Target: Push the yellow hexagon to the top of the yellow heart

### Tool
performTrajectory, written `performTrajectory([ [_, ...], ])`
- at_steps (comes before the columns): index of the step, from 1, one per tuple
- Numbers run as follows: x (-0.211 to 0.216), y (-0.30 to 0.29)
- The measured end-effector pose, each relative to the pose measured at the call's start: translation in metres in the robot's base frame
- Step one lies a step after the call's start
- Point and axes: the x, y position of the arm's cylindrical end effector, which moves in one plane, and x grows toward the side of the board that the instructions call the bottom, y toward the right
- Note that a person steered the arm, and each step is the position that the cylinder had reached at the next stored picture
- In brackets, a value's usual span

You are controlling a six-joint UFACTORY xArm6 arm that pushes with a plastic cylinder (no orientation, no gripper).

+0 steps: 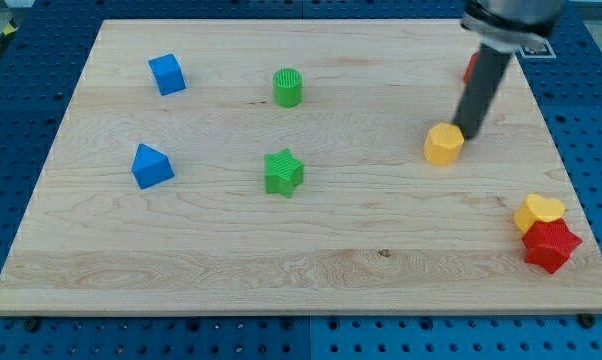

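The yellow hexagon [443, 144] lies on the wooden board right of centre. The yellow heart [537, 212] lies near the board's lower right, touching the red star [551, 244] just below it. My tip [468, 132] is at the hexagon's upper right edge, touching or almost touching it. The rod rises from there toward the view's top right. The hexagon is up and to the left of the heart, well apart from it.
A red block [469, 69] is mostly hidden behind the rod at the top right. A green cylinder [288, 87] and green star [283, 172] sit mid-board. A blue cube [167, 74] and a blue wedge-like block [151, 166] sit at the left.
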Motion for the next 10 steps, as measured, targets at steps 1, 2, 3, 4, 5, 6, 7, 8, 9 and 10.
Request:
performTrajectory([
  [1, 0.007, 0.009],
  [2, -0.022, -0.01],
  [3, -0.048, -0.032],
  [4, -0.046, -0.068],
  [5, -0.004, -0.064],
  [6, 0.031, -0.01],
  [7, 0.015, -0.004],
  [8, 0.001, -0.003],
  [9, 0.027, 0.015],
  [10, 0.042, 0.027],
])
